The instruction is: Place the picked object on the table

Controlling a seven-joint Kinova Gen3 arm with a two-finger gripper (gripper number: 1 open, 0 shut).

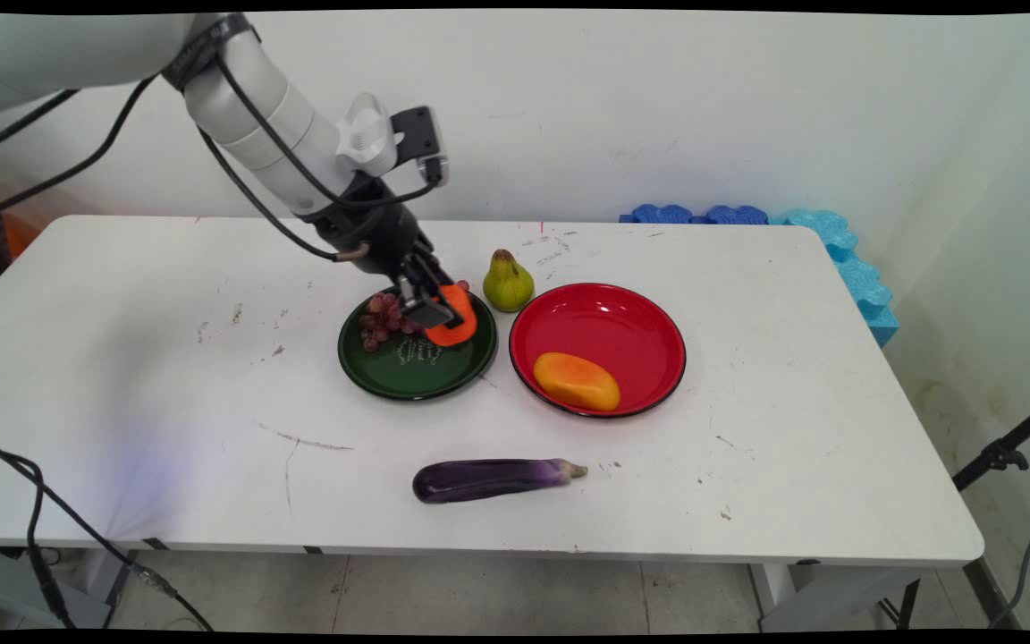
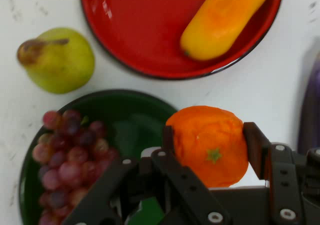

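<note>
The gripper (image 1: pixel 440 313) is well above the far right part of the green plate (image 1: pixel 417 371), and its fingers (image 2: pixel 256 150) are clamped on the orange (image 2: pixel 210 144) — one pad on each side of the fruit. The orange is held over the plate's right rim, where the plate meets the bare bench (image 1: pixel 166 358); it does not touch the plate. In the hand view its small green stem star faces the camera, slightly below centre. The fruit is roundish and a little wider than tall in that view, so its longer axis runs from finger to finger.

Surroundings, relative to the fingers:
- A bunch of red grapes (image 1: pixel 381 320) lies in the green plate below the fingers and to their left.
- A green pear (image 1: pixel 508 283) stands upright on the bench just beyond the fingers on the far right, near the rims of both plates, stem up.
- A red plate (image 1: pixel 631 322) lies to the right of the fingers, its rim just beside the green plate's rim. A yellow-orange mango (image 1: pixel 576 382) lies in its near part.
- A purple eggplant (image 1: pixel 493 478) lies on the bench well apart on the near side — its long axis runs left to right, stem end to the right.
</note>
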